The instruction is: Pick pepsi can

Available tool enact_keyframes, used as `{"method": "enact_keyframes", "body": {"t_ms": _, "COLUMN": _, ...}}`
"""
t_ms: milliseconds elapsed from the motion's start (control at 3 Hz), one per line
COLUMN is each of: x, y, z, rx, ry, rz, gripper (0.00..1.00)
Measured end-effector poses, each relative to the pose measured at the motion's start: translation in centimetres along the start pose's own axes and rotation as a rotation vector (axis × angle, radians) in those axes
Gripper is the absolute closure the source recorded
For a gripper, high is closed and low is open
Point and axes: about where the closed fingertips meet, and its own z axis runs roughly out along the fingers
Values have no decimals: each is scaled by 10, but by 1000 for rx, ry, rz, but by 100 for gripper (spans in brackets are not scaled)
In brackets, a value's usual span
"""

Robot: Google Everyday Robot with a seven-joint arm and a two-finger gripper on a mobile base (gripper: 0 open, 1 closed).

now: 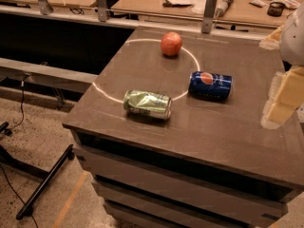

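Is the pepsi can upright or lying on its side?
Lying on its side: the pepsi can rests lengthwise on the table. The gripper hangs to its right, apart.

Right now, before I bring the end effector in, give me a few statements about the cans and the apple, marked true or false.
1. The pepsi can lies on its side on the table. True.
2. The end effector is touching the pepsi can. False: it hangs at the right edge of the view, apart from the can.
3. The green can stands upright. False: it lies on its side and is dented.
4. The apple sits farther from the camera than both cans. True.
5. The pepsi can is to the left of the green can in the view. False: it is to the right of it.
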Motion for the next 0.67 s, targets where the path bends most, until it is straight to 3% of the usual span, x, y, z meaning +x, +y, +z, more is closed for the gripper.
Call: {"method": "enact_keyframes", "body": {"t_ms": 667, "x": -14, "y": -12, "z": 15, "rx": -20, "ry": -19, "rz": -13, "gripper": 0}}
